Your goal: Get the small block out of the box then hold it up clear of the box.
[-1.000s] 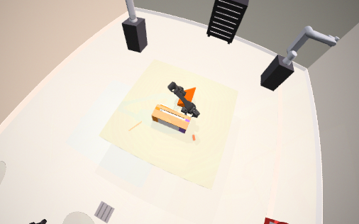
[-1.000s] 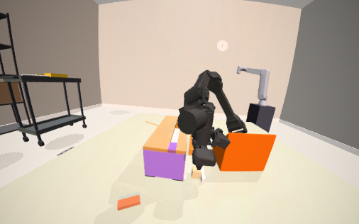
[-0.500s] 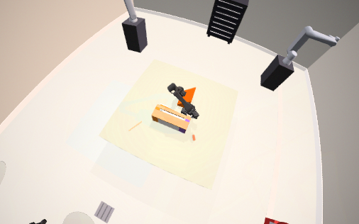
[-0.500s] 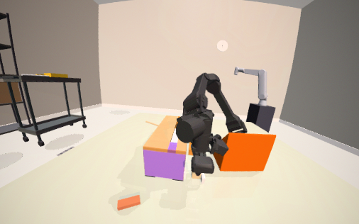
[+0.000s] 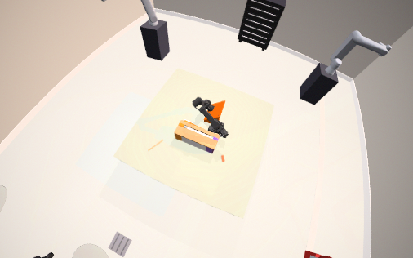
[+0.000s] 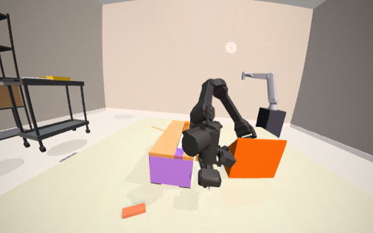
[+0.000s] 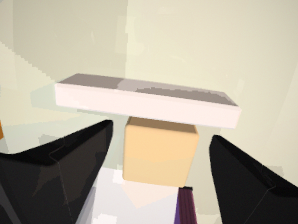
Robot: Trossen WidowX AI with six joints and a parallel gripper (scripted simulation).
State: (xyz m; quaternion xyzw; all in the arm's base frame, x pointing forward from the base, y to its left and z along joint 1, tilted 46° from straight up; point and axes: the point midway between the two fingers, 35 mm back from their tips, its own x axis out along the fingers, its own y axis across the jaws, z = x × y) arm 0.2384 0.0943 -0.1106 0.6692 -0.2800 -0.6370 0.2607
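Note:
The small tan block sits on the table just outside the box, against a long white bar in the wrist view. My gripper is open and low, with one finger on each side of the block and a gap to each. In the exterior view the gripper hides the block. The box has an orange top and a purple end, and stands upright right beside the gripper. Its dark purple edge and a pale surface show below the block in the wrist view.
A large orange wedge stands behind the gripper, near the arm's base. A small red-orange piece lies off the box's purple end. A thin tan stick lies beyond the box's other end.

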